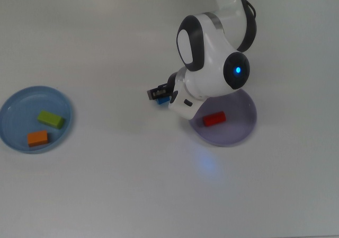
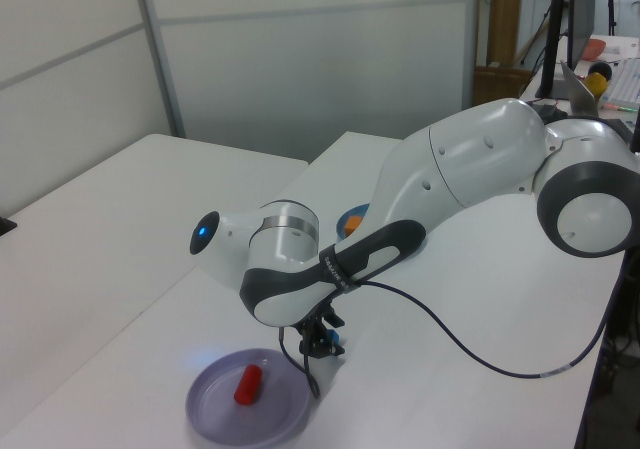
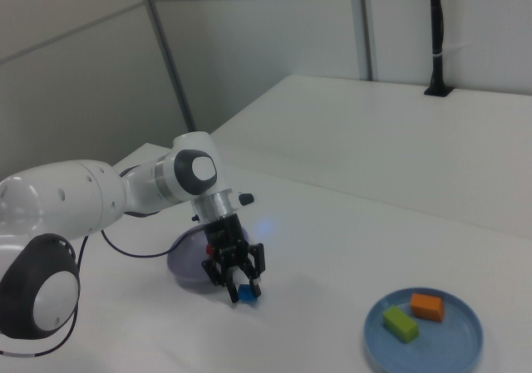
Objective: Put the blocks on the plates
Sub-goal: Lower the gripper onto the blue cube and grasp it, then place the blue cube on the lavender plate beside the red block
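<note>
Across the wide, matte white counter (image 1: 106, 185) I count three of the four blocks already on plates, so I judge the job mostly done with one block left. At the top view's far left sits the light blue plate (image 1: 10, 116), round, shallow and rimmed, smooth like plastic, carrying the lime-green block (image 1: 50, 120) and the orange block (image 1: 37, 138), both small plain rectangles lying apart from each other. Toward the top view's right, partly under my glossy white-and-grey arm (image 1: 212, 63), is the lavender plate (image 1: 238, 126), same shape and finish, holding the red block (image 1: 214, 119). The blue cube (image 3: 247, 292), the smallest piece, is off both plates, just beside the lavender plate on the top view's left. My gripper (image 3: 237, 286) is down at it with the black fingers (image 3: 257, 259) narrowed on either side of the cube; they are still closing on it, though I cannot tell whether it is lifted off the counter. What remains, as I judge it, is carrying that cube onto a plate, the lavender one being nearest.
</note>
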Controlling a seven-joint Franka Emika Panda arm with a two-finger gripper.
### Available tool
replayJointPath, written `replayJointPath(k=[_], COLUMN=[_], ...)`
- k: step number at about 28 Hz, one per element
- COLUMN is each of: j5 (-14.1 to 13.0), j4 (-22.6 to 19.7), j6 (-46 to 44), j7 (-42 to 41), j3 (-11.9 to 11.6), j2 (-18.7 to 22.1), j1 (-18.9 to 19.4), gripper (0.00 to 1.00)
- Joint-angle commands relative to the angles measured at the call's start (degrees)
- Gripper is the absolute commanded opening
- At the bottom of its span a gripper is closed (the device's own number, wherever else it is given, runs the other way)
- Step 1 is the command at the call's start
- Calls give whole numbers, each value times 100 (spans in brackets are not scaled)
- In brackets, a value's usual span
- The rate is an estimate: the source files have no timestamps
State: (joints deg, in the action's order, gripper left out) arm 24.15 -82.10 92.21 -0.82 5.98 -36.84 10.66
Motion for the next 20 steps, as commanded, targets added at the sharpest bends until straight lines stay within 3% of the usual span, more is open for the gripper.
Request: replayJointPath(k=[1,15,20], j5=[90,28,-60], j4=[-104,221,379], j6=[25,25,34], j7=[-85,-102,-85], j3=[17,61,351], j2=[72,221,282], j1=[6,6,6], gripper=[0,0,0])
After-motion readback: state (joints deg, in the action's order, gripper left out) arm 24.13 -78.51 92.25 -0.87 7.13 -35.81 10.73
